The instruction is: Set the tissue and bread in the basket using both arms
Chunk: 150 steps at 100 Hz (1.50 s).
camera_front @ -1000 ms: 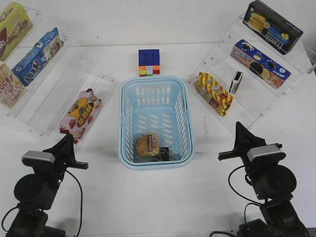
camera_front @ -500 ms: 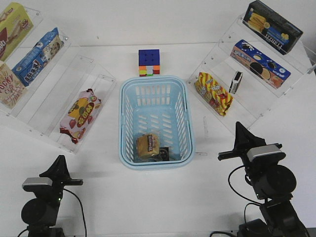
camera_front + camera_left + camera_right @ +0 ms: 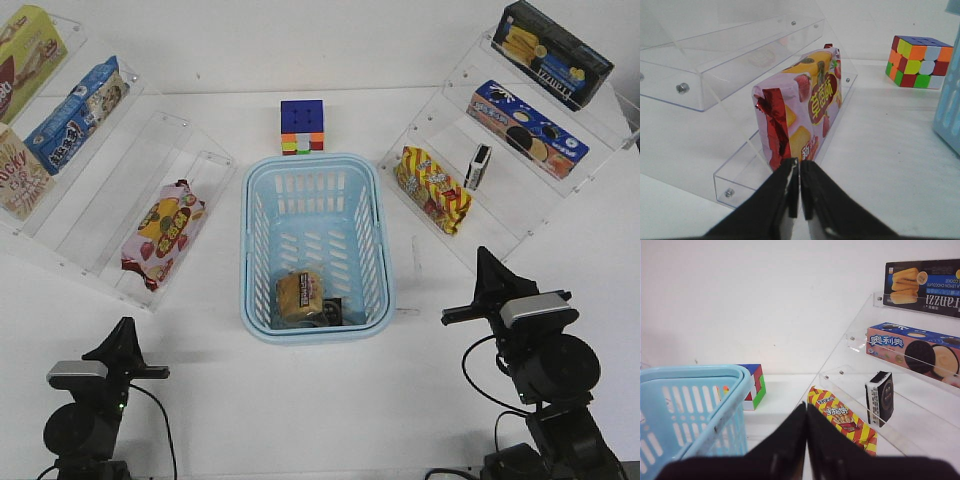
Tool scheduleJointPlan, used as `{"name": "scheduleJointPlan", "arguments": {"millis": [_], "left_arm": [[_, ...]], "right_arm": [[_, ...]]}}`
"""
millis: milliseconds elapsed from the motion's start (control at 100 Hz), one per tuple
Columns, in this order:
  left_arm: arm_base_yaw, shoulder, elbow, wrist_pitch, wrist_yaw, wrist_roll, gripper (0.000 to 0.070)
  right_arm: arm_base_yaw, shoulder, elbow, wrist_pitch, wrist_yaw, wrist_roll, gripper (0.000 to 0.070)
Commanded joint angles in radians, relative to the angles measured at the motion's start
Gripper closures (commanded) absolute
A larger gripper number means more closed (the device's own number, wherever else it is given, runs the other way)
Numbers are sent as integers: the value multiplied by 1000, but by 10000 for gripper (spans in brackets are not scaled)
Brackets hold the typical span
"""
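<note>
The light blue basket (image 3: pixel 312 160) stands mid-table. The bread (image 3: pixel 299 297), a tan bun in clear wrap, lies inside at its near end. A dark tissue pack (image 3: pixel 336 311) lies beside the bread, partly hidden. Its twin (image 3: pixel 479 166) stands upright on the right shelf and also shows in the right wrist view (image 3: pixel 880 397). My left gripper (image 3: pixel 124 332) is shut and empty, low at the near left; in the left wrist view (image 3: pixel 799 165) it faces a pink snack bag (image 3: pixel 805 100). My right gripper (image 3: pixel 485 260) is shut and empty, right of the basket (image 3: pixel 690 405).
Clear acrylic shelves stand on both sides with snack boxes. A red-and-yellow snack bag (image 3: pixel 432 189) lies on the right shelf, the pink bag (image 3: pixel 163 232) on the left shelf. A colour cube (image 3: pixel 302 126) sits behind the basket.
My left arm has drawn back and down toward the near edge, away from the pink bag, then settled. The right arm has not moved.
</note>
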Motion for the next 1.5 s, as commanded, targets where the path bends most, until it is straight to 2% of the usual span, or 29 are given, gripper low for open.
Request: {"name": "scheduleJointPlan", "arguments": {"millis": [0,360,510,590,640,840,1050,1170,1280,1490], "left_arm": [[2,-2,-20,12,4,1,699],[2,-2,-20,12,4,1,699],[2,-2,-20,12,4,1,699],[2,-2,-20,12,4,1,699],[2,-2,-20,12,4,1,699],[2,-2,-20,12,4,1,699],[2,-2,-20,12,4,1,699],[2,-2,-19,13,4,1,699],[2,-2,-19,12,3,1,699],[2,-2,-19,12,3,1,699]], "right_arm": [[1,4,2,15,0,-5,697],[1,4,2,15,3,-12,697],[0,-2,-19,7,13,-154,697],[-7,-38,-87,16,0,-247,697],[-15,-74,-148,25,-4,-275,697],[-59,-277,-399,19,-1,-275,697],[-132,-499,-534,-121,0,-248,697],[-156,-520,-540,-113,5,-226,697],[-161,-511,-540,-113,2,-166,697],[-161,-513,-540,-94,0,-164,697]]}}
